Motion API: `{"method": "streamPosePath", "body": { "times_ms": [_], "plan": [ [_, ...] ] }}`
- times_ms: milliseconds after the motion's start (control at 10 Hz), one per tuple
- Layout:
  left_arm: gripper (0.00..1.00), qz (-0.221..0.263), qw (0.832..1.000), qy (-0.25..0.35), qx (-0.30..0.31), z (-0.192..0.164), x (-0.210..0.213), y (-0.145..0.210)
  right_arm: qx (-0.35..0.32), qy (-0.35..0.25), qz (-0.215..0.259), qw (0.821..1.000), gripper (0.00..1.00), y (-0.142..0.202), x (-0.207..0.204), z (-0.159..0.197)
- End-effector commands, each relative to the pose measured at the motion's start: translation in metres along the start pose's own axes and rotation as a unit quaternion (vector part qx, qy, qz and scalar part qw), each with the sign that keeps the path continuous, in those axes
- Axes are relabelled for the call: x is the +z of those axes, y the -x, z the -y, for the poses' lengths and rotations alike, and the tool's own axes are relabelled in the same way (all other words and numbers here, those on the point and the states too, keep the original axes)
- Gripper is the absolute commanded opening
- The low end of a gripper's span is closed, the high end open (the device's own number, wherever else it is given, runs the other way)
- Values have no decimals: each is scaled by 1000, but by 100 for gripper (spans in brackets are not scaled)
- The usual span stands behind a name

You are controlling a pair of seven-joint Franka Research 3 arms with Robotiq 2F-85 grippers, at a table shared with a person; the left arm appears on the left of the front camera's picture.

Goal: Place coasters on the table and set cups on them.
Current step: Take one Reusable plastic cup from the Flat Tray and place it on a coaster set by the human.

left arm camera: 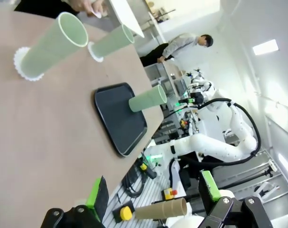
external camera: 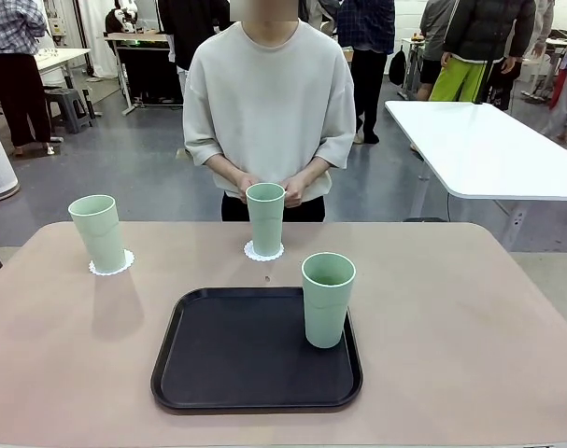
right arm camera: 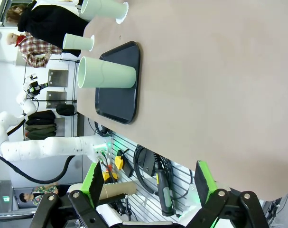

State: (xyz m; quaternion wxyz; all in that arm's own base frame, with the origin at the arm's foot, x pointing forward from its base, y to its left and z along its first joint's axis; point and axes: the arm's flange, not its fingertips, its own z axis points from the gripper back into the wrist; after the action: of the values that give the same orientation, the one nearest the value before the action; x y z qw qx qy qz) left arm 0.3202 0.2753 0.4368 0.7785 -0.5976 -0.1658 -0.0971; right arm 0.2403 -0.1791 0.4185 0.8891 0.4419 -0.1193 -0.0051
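Three pale green cups are in view. On the beige table point(external camera: 470, 327), the left cup point(external camera: 98, 233) stands on a white coaster point(external camera: 111, 266). The middle cup point(external camera: 265, 217) stands on another coaster point(external camera: 263, 251), with the person's hands point(external camera: 293, 190) just behind it. The third cup point(external camera: 327, 299) stands on the black tray point(external camera: 255, 355). In the left wrist view, my left gripper point(left arm camera: 153, 192) hangs open off the table's edge, far from the cups point(left arm camera: 53, 45). My right gripper point(right arm camera: 149, 183) is also open, off the table, with the tray cup point(right arm camera: 108, 76) ahead.
A white table point(external camera: 479, 140) stands behind at the right. Several people stand or walk in the background. My right arm point(left arm camera: 215, 142) shows beyond the table edge in the left wrist view. Bare tabletop lies to the right of the tray.
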Motion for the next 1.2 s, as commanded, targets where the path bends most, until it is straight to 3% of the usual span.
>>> {"method": "streamPosePath", "body": {
  "times_ms": [0, 1100],
  "plan": [
    [100, 5, 1000, 3, 2, 1, 1, 2, 6, -11, 6, 1000, 100, -2, -2, 0],
    [100, 5, 1000, 3, 2, 1, 1, 2, 6, -11, 6, 1000, 100, -2, -2, 0]
  ]
}}
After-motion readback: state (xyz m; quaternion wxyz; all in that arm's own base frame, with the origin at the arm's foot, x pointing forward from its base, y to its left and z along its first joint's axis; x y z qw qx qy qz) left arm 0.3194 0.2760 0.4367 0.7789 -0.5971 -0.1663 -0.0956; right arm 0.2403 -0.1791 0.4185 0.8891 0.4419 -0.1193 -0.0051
